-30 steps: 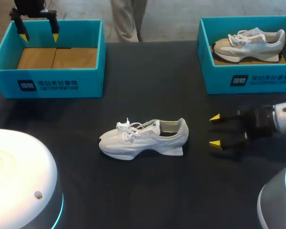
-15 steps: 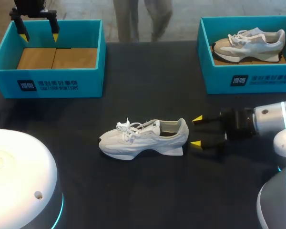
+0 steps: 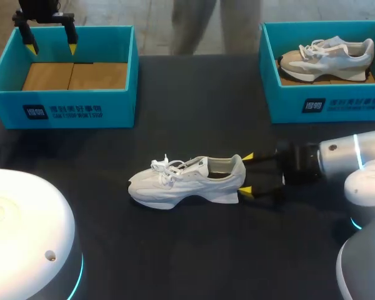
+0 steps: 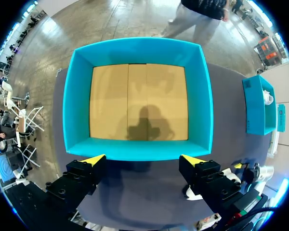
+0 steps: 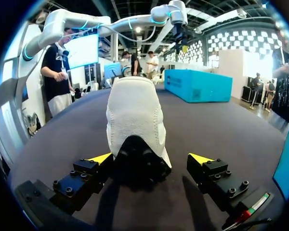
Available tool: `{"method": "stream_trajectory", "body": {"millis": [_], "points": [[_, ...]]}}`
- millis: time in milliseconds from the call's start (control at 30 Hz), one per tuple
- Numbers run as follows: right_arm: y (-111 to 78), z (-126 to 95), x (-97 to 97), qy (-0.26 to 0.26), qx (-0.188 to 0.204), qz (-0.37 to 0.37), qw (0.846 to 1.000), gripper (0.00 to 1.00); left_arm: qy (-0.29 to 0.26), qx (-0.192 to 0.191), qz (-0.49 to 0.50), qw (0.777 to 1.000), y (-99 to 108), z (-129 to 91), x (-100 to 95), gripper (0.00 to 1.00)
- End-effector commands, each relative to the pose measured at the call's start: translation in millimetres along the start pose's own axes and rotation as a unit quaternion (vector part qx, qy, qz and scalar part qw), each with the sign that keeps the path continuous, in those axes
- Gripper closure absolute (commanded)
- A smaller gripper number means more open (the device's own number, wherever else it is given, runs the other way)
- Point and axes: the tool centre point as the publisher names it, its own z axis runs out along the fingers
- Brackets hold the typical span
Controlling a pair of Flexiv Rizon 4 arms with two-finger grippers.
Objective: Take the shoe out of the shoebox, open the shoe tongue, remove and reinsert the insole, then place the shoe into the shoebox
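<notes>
White shoe (image 3: 187,182), teal shoebox (image 3: 119,103) with tan floor, black table (image 3: 197,106), yellow-tipped right gripper (image 3: 246,174)

Overhead and low wrist-level on shoe (image 3: 186,181)

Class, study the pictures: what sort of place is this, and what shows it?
Likely a robot workbench for shoe-handling practice: a white lace-up sneaker on a dark table, two open teal shoeboxes, and a yellow-tipped right gripper.

Silver-white right arm (image 3: 353,156) (cyan light ring), black screw-studded fingers (image 5: 82,180), yellow tips
</notes>
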Motion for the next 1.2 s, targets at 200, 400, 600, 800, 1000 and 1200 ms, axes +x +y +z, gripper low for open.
{"method": "stream_trajectory", "body": {"millis": [200, 400, 600, 800, 1000, 1200], "points": [[6.0, 11, 4.6, 0.005, 0.000, 0.006, 1.000, 0.00, 0.000, 0.000, 0.000, 1.000, 0, 0, 0.0, 0.00], [8.9, 22, 8.1, 0.014, -0.005, 0.010, 1.000, 0.00, 0.000, 0.000, 0.000, 1.000, 0, 0, 0.0, 0.00], [9.6, 31, 13.4, 0.020, -0.008, 0.013, 1.000, 0.00, 0.000, 0.000, 0.000, 1.000, 0, 0, 0.0, 0.00], [10.6, 36, 15.9, 0.023, -0.011, 0.013, 1.000, 0.00, 0.000, 0.000, 0.000, 1.000, 0, 0, 0.0, 0.00], [10.9, 38, 15.5, 0.022, -0.014, 0.012, 1.000, 0.00, 0.000, 0.000, 0.000, 1.000, 0, 0, 0.0, 0.00], [11.6, 41, 16.2, 0.025, -0.015, 0.008, 1.000, 1.00, 0.000, 0.000, 0.000, 1.000, 0, 0, 0.0, 0.00]]}}
